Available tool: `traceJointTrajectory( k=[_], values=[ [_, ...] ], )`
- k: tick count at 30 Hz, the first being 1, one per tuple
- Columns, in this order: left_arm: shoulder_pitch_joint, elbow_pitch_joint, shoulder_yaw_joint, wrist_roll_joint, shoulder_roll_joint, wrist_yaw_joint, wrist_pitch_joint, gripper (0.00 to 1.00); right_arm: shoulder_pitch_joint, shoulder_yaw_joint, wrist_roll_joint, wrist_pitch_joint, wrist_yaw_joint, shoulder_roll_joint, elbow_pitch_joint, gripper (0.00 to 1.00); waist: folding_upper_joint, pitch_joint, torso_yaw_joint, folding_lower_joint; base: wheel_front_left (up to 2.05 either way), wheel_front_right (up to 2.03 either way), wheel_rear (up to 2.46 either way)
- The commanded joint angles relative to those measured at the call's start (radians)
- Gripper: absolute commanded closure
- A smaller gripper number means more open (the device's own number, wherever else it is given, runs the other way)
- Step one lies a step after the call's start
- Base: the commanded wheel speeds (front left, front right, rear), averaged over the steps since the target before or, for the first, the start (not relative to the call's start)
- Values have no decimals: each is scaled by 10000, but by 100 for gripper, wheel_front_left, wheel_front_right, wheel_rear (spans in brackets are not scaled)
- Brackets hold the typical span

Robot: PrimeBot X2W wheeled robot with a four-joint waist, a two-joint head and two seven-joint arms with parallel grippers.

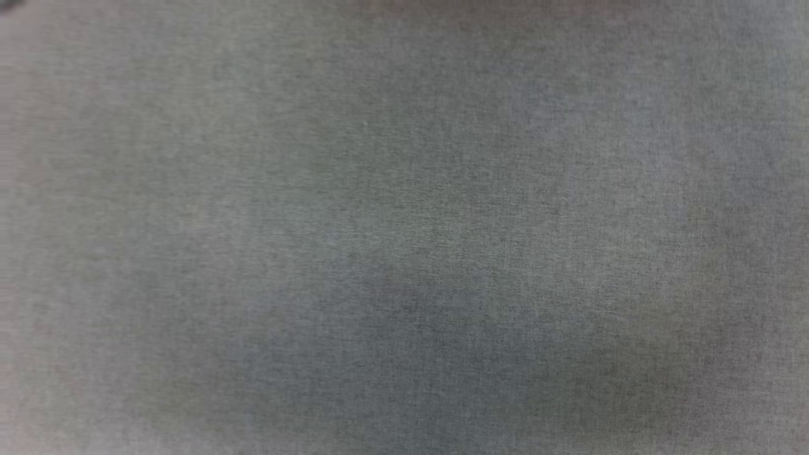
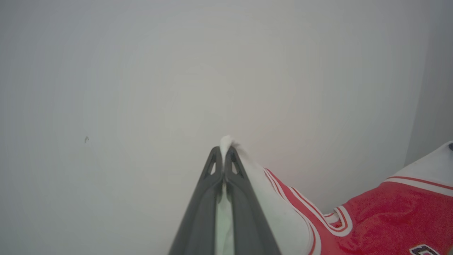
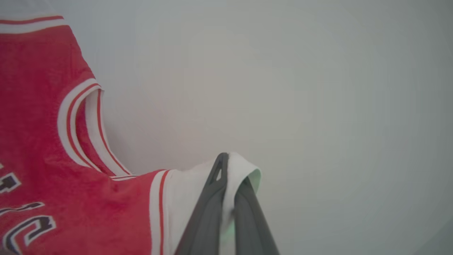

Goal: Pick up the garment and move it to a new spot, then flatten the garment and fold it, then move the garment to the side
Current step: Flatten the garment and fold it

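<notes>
The garment [image 2: 389, 216] is a red jersey T-shirt with white sleeves and red-white striped trim. In the left wrist view my left gripper [image 2: 223, 150] is shut on a white sleeve edge, and the red body hangs off to the lower right. In the right wrist view my right gripper [image 3: 226, 161] is shut on the other white sleeve, whose cloth folds over one finger. There the garment [image 3: 46, 148] spreads to the left, with its striped neckline and part of the black-white lettering showing.
A plain pale wall or surface [image 2: 177, 78] lies beyond both grippers. A darker vertical band [image 2: 433, 88] runs down the right edge of the left wrist view. The head view is blurred grey, woven-looking surface [image 1: 404, 227].
</notes>
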Motion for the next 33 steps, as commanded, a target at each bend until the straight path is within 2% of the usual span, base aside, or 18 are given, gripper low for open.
traceJointTrajectory(
  k=[1,4,5,9,13,14,18,25,29,33],
  values=[
    [426,-301,-274,-199,194,-5,170,100,441,299,413,33,-15,-117,175,100,0,-507,94,0,0,0,0],
    [1246,-996,-692,-885,820,-6,735,100,1236,889,1492,360,-15,-213,324,100,0,-966,59,0,0,0,0],
    [1246,-996,-692,-885,820,-6,735,100,1236,889,1492,360,-15,-213,324,100,0,-966,59,0,0,0,0],
    [2572,-2130,-1261,-1714,1777,-7,1567,100,2522,1705,3238,1198,-15,-382,-173,100,0,-1574,-40,0,0,0,0],
    [4187,-3542,-1588,-2563,2911,-7,2270,100,3831,2564,4751,2127,-16,-1121,-1321,100,0,-2177,-118,0,0,0,0],
    [4653,-3983,-1694,-2716,3209,103,2358,100,4181,2828,5024,2342,-15,-1368,-1658,100,0,-2325,-127,0,0,0,0],
    [6589,-5886,-1947,-3541,4531,850,2557,100,5539,3412,5845,2877,-15,-2427,-2904,100,0,-2848,-185,0,0,0,0],
    [9763,-8659,-2581,-4593,6727,2387,1784,100,7643,4127,6723,3439,-16,-4008,-4666,100,0,-3253,-180,0,0,0,0],
    [11238,-9567,-3078,-5101,7462,3212,1211,100,8734,4275,6966,3862,-16,-4690,-5362,100,0,-3306,-138,0,0,0,0],
    [12323,-9779,-3546,-5625,7641,3732,863,100,9644,4495,7391,4506,-16,-5268,-6006,100,0,-3302,-67,0,0,0,0]
  ],
)
